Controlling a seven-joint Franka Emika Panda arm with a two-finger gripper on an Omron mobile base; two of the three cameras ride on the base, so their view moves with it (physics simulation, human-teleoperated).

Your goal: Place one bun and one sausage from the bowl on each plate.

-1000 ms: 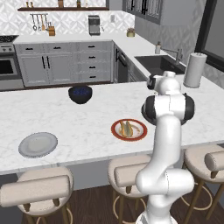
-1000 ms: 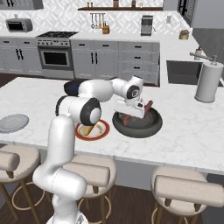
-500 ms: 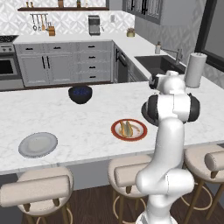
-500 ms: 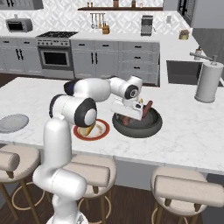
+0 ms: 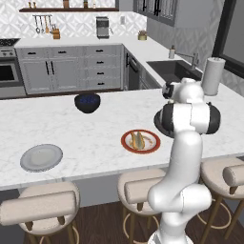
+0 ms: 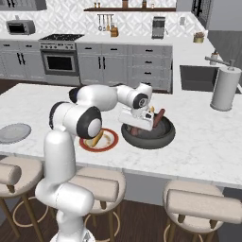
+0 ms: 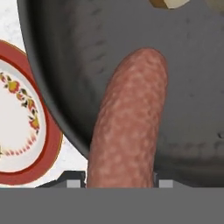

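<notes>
bowl (image 6: 150, 137) | beside red-rimmed plate (image 6: 111, 140) | paper-towel roll (image 6: 225, 89) well apart

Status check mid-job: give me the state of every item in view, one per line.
Claw: down in the bowl, closing around a sausage.
Reddish-brown sausage: between the claw's tips.
Wide dark grey bowl: holds sausages.
Red-rimmed plate: has one tan bun.
Plain grey plate: empty.
Small deep dark bowl: blue contents.
</notes>
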